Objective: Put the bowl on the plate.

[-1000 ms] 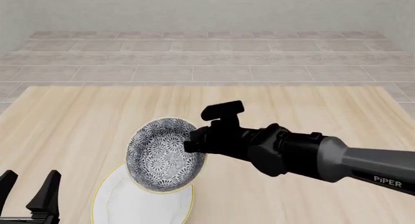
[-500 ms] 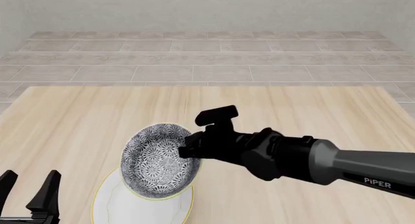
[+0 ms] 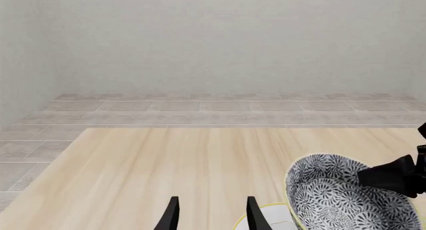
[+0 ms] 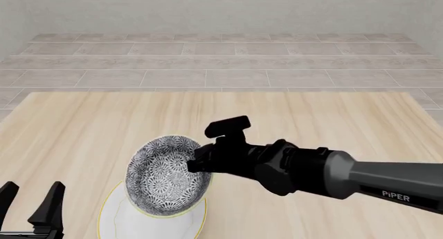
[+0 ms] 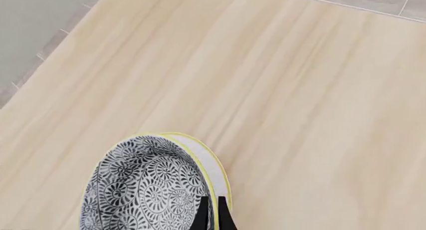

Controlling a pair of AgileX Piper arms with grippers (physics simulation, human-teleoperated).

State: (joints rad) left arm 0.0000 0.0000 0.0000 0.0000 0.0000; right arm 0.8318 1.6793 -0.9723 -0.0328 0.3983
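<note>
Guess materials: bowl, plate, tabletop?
Bowl: looks like glazed ceramic, going by the dense printed grey-and-white floral pattern and thin yellowish rim; no clear gloss in this render. Plate: plain white with a yellow rim, probably the same glazed ware. Table: pale wood or wood-look laminate, streaky grain, matte.

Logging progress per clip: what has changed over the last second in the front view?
The right end effector, clamped on the bowl rim, carried the bowl down and toward the left and the near edge, further over the plate. The bowl stays tilted and gripped. The plate and the open left end effector did not move.
</note>
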